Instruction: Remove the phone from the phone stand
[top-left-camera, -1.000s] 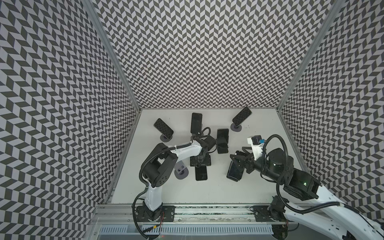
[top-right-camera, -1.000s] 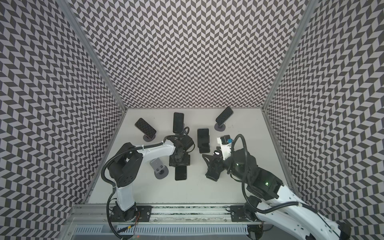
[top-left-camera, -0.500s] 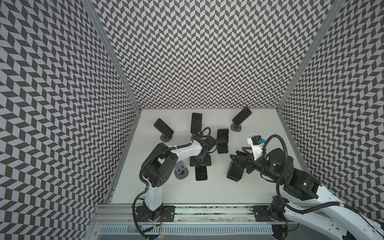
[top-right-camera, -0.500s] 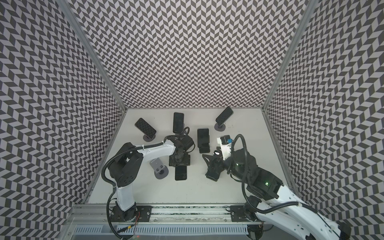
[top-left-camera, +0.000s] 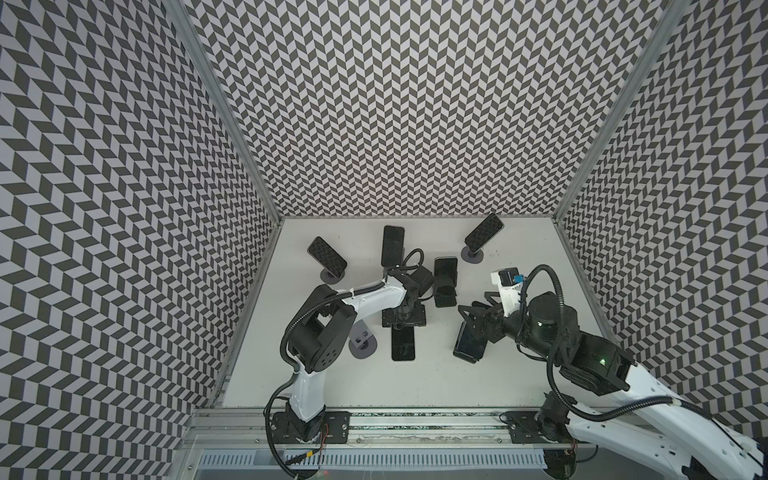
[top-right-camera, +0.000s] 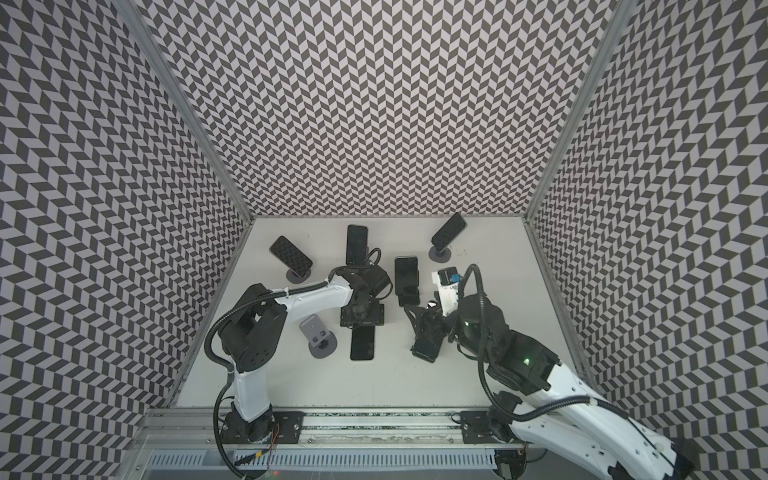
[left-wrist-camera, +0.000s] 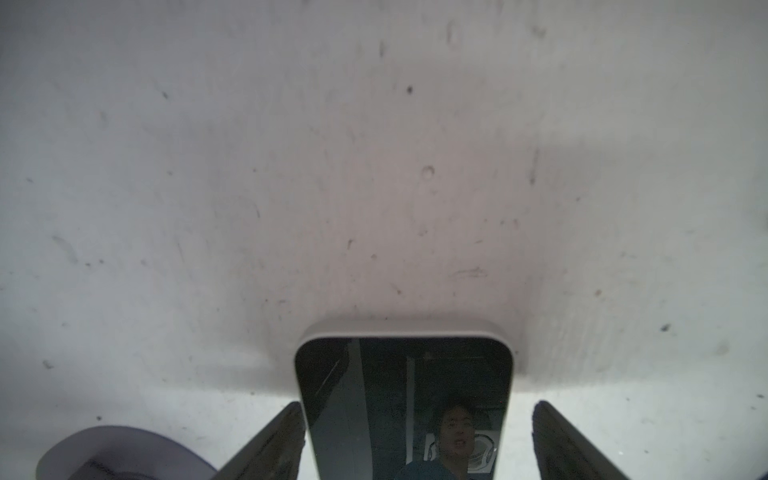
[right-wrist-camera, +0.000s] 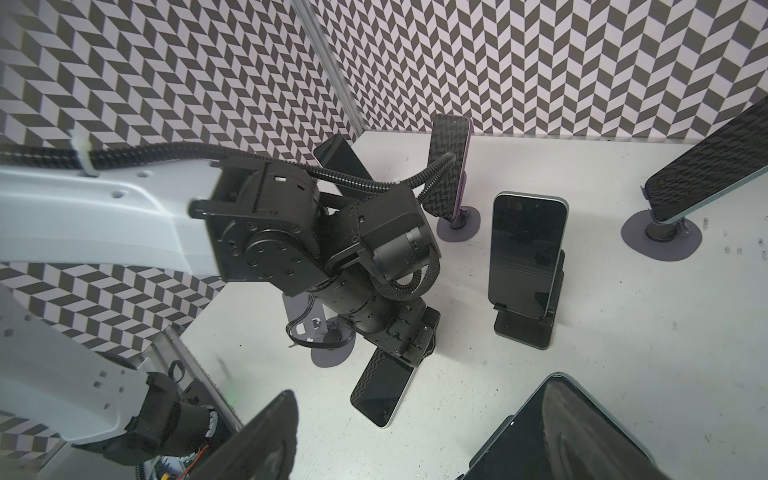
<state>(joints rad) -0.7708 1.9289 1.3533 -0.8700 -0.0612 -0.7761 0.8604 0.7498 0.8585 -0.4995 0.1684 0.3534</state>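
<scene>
Clerk: What is differing from a second ago?

Inspector: Very little is showing. In both top views the left gripper is sitting slightly nearer the back wall, the right gripper has barely moved and the phone is sitting where it was. Any change in the jaws is too small to read there.

Clerk: Materials?

Inspector: The phone is showing a glossy black glass face inside a pale frame with rounded corners. The stand is matt grey plastic, a round base carrying a short upright cradle. The table is white and is showing scuffs and dark specks.

Clerk: Where is the phone lying against the left gripper?

Inspector: It is lying flat on the table, face up, just beside the stand and off it. The left gripper is hanging directly over the end nearer the back wall, pointing down. In the left wrist view the fingers are straddling the phone: one is sitting against its edge, and the other is standing clear with table showing between. The jaws are wide open and are gripping nothing.

Clerk: And the right gripper?

Inspector: It is hovering with jaws spread wide, clamping nothing. A second phone is leaning just beside it; whether a finger is touching it, I cannot tell.
</scene>
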